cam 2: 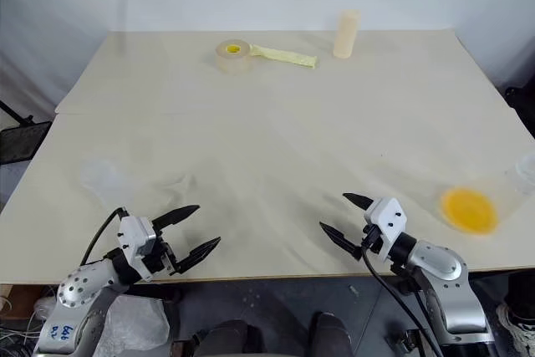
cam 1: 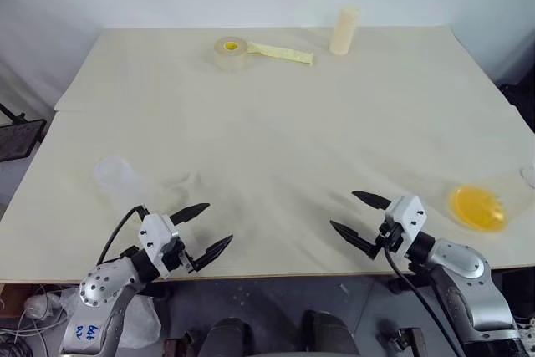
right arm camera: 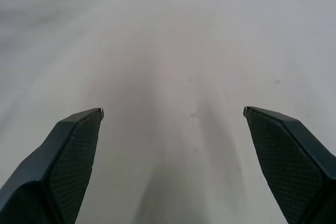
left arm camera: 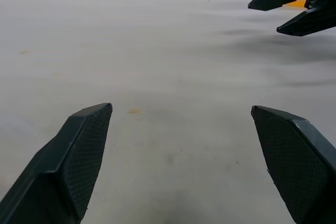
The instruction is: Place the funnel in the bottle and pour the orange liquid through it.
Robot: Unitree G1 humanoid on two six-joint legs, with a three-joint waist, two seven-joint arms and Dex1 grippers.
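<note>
Both tools, left point(cam 1: 199, 229) and right point(cam 1: 355, 212), are held spread and empty at the counter's point(cam 1: 276, 140) six-o'clock edge. The orange liquid point(cam 1: 477, 206) is seen at four o'clock, the bottle point(cam 1: 117, 176) at eight.

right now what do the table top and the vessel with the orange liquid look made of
Table top: pale matt wood or laminate, faint grain, no glare. The vessel holding the orange liquid: clear glass or plastic, hard to say which; the table shows straight through it.
</note>
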